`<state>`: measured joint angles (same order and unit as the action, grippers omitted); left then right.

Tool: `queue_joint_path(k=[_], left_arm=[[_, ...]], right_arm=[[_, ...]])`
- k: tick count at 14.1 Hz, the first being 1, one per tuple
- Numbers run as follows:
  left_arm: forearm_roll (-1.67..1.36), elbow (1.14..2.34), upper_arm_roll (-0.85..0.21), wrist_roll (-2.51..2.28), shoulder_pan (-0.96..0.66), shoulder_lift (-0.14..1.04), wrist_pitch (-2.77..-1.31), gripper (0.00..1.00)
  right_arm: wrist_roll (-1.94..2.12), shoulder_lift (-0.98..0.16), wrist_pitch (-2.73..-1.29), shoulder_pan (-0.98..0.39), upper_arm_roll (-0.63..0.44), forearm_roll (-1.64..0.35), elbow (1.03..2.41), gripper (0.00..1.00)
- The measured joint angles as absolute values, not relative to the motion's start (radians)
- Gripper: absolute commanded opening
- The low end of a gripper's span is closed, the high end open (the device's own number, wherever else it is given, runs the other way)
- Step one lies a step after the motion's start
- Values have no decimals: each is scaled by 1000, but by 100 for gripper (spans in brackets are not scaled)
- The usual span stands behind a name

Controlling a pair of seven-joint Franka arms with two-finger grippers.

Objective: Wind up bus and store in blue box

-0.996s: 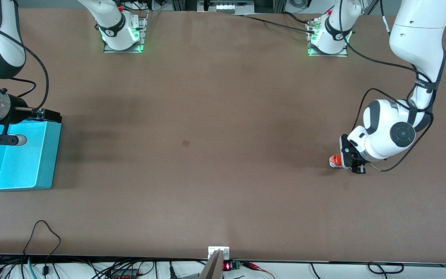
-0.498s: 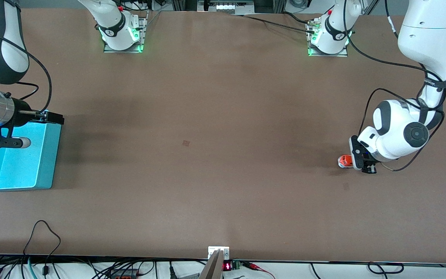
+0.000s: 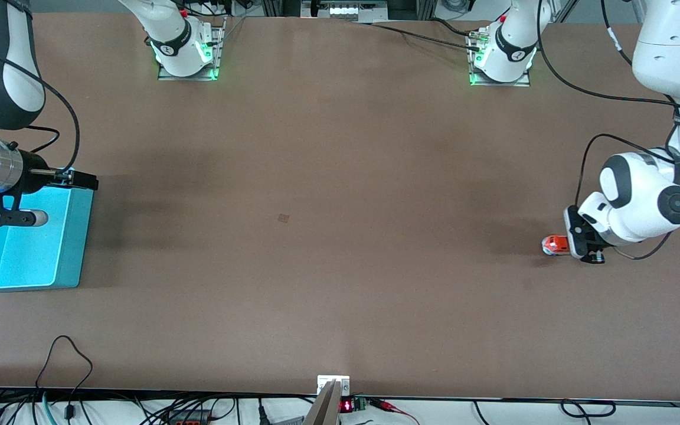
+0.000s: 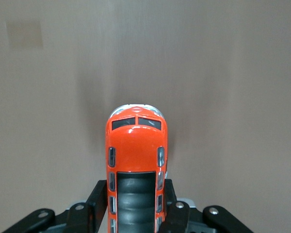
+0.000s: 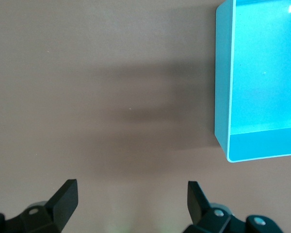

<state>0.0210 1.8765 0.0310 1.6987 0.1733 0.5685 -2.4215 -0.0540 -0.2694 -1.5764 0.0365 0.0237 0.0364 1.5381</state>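
The blue box (image 3: 24,245) sat on the brown surface (image 3: 328,195) at the right arm's end, its lighter inside open to view. The right end effector (image 5: 132,194) hung over the bare surface just beside the box's wall, above the edge of the box that lay farther from the front camera; its fingers (image 5: 68,194) stood wide apart with nothing between them, and the right wrist view showed only brown surface and a corner of the box (image 5: 252,87) under it.

Well apart from the box, toward the middle of the surface, a small darker square patch (image 3: 283,218) marked the brown top.

At the left arm's end, very far from the box, the bus (image 3: 554,244) was held low at the surface, and whether its wheels touched could not be told. The left end effector (image 3: 576,245) was clamped on it, the fingers (image 4: 99,199) pressed against both sides of its rear half in the left wrist view, while its orange-red nose (image 4: 136,141) and black windows stuck out ahead of them. No brand, label or writing could be read on the bus or the box.
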Motion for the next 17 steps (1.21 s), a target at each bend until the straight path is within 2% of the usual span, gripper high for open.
queue_joint_path(k=[8, 15, 16, 17], left_arm=[[21, 1820, 32, 1859, 299, 603, -2421, 23], [21, 1808, 32, 1869, 311, 610, -2416, 24], [21, 1807, 32, 1869, 311, 610, -2416, 26], [21, 1807, 32, 1869, 311, 610, -2416, 47]], right_arm=[[-56, -271, -1567, 39, 23, 36, 1545, 100], [-56, -271, -1565, 41, 22, 36, 1546, 100], [-56, -271, -1565, 41, 22, 36, 1546, 100], [-56, -271, -1565, 42, 22, 36, 1546, 100]])
